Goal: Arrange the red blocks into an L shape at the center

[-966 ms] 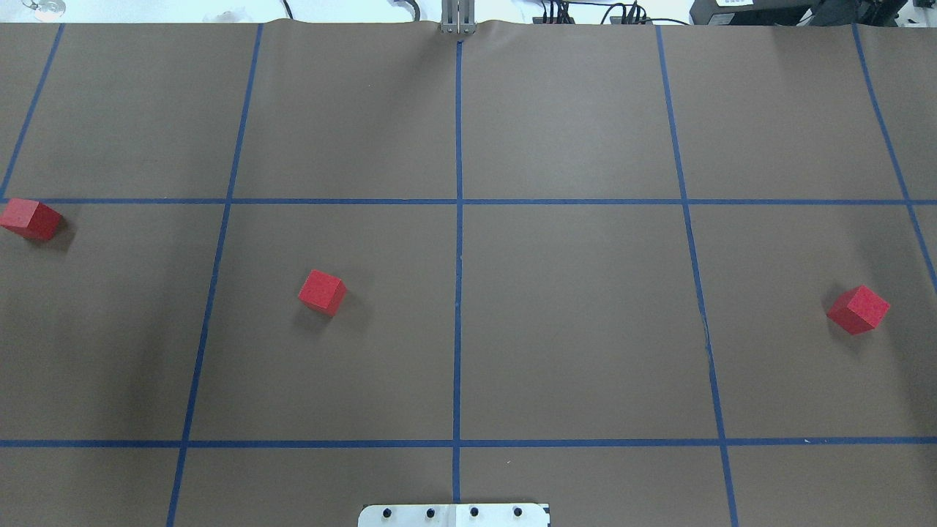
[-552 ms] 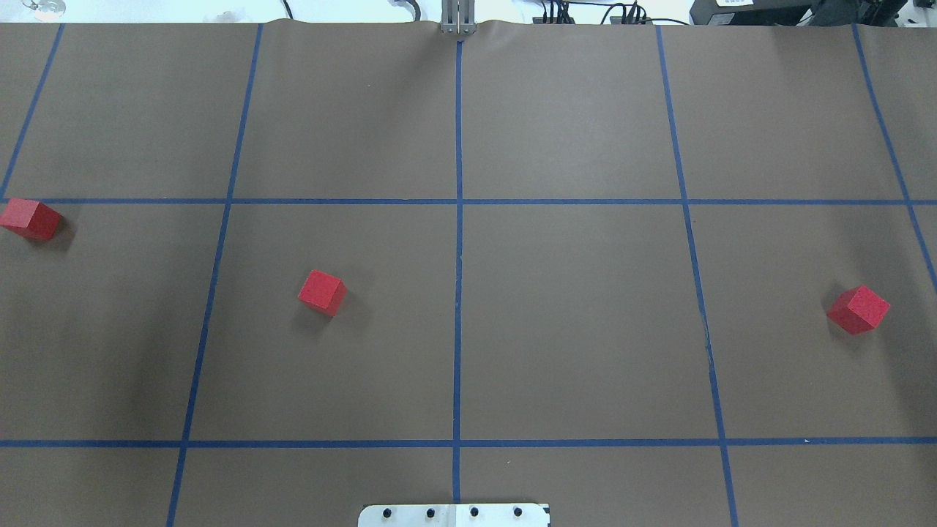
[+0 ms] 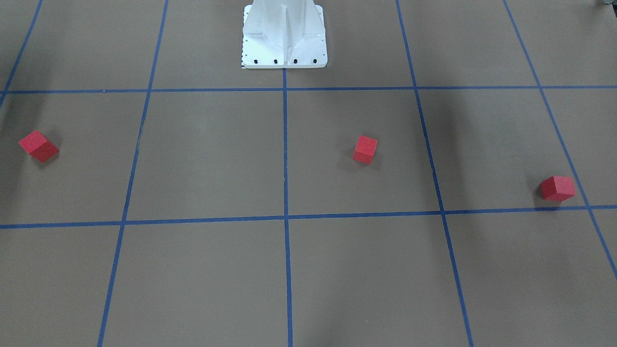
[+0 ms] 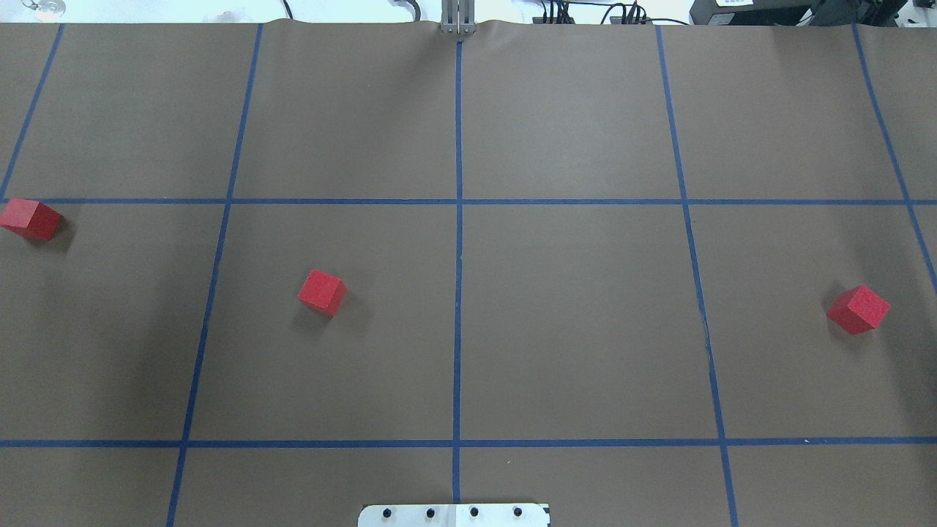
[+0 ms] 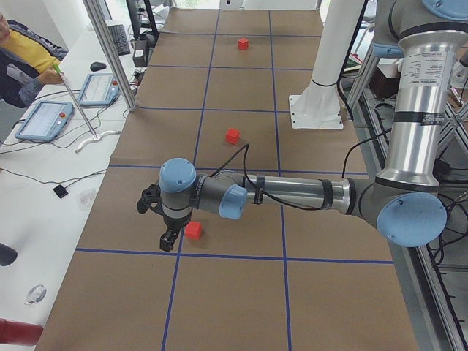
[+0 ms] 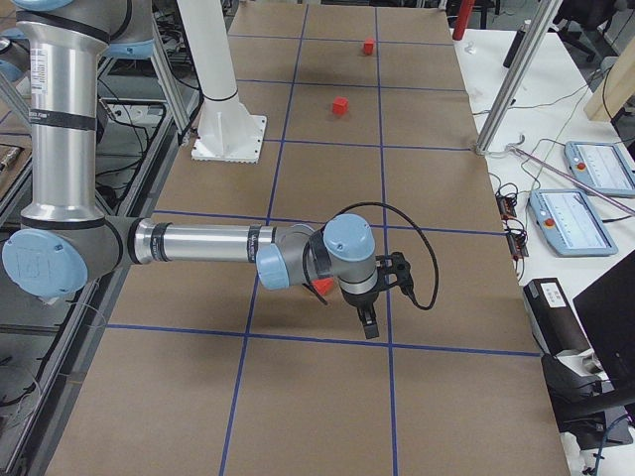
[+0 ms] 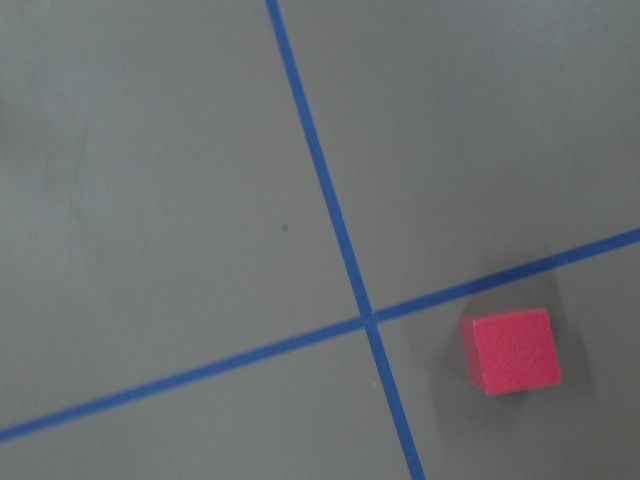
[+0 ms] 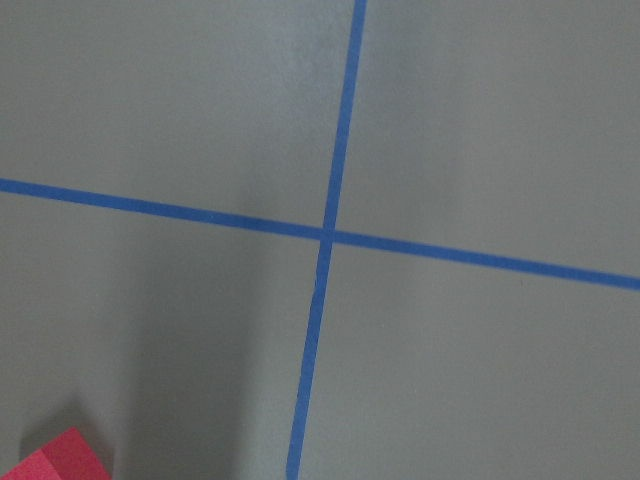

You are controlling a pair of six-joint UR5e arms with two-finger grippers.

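Observation:
Three red blocks lie apart on the brown mat: one at the far left (image 4: 29, 219), one left of the middle (image 4: 322, 292), one at the far right (image 4: 858, 309). The center (image 4: 512, 322), crossed by blue tape, is bare. In the exterior left view my left gripper (image 5: 168, 240) hovers just beside the leftmost block (image 5: 193, 230), which also shows in the left wrist view (image 7: 512, 350). My right gripper (image 6: 368, 324) hangs by the rightmost block (image 6: 319, 287), partly hidden behind the wrist. Both grippers are open.
The white robot pedestal (image 3: 284, 33) stands at the table's near edge. Blue tape lines (image 4: 457, 219) grid the mat. Aluminium posts (image 5: 110, 51) and a side table with tablets (image 5: 44, 121) flank the far edge; a seated person (image 5: 18, 58) is there.

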